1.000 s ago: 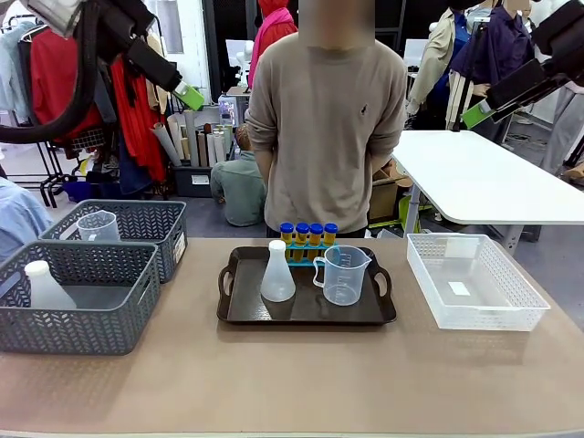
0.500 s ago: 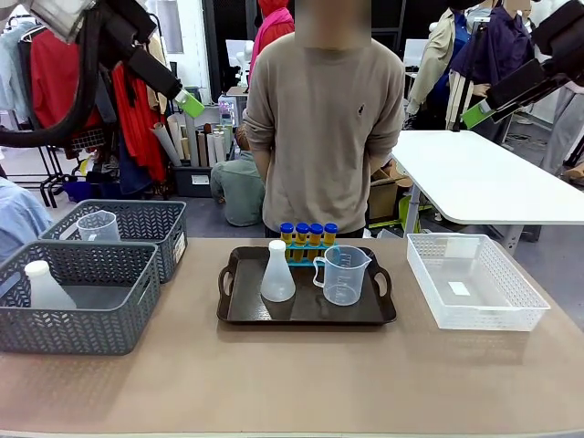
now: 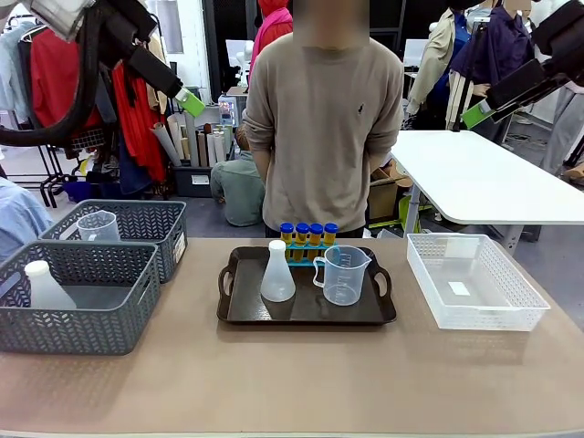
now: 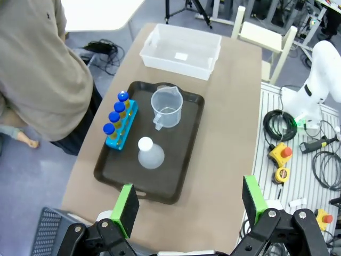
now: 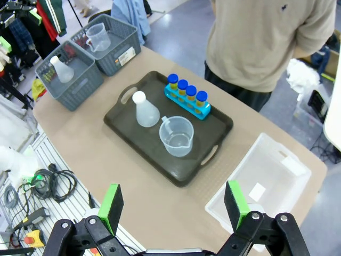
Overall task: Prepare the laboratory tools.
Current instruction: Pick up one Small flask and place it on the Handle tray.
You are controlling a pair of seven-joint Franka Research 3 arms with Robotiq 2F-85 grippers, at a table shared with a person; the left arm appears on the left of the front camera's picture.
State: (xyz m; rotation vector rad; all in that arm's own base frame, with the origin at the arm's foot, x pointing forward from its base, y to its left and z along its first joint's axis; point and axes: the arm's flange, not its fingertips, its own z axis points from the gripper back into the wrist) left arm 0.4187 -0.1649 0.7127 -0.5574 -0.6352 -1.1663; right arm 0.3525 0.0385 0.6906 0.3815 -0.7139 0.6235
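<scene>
Both hands wide apart: left hand [image 4: 186, 202], right hand [image 5: 173, 205], high above tubes [image 5: 186, 96].

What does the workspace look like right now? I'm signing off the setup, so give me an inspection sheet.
Surface: tan table, bare near the robot.
Job's things: dark tray holds four blue-capped tubes in a blue rack, a conical flask and a handled beaker, all upright.
Clutter: two grey baskets, one with a second flask, the other a beaker; clear bin.
Grippers: left gripper and right gripper open, raised, holding nothing.
Cables: coiled cables beside the table.
Surroundings: person standing at far edge.
</scene>
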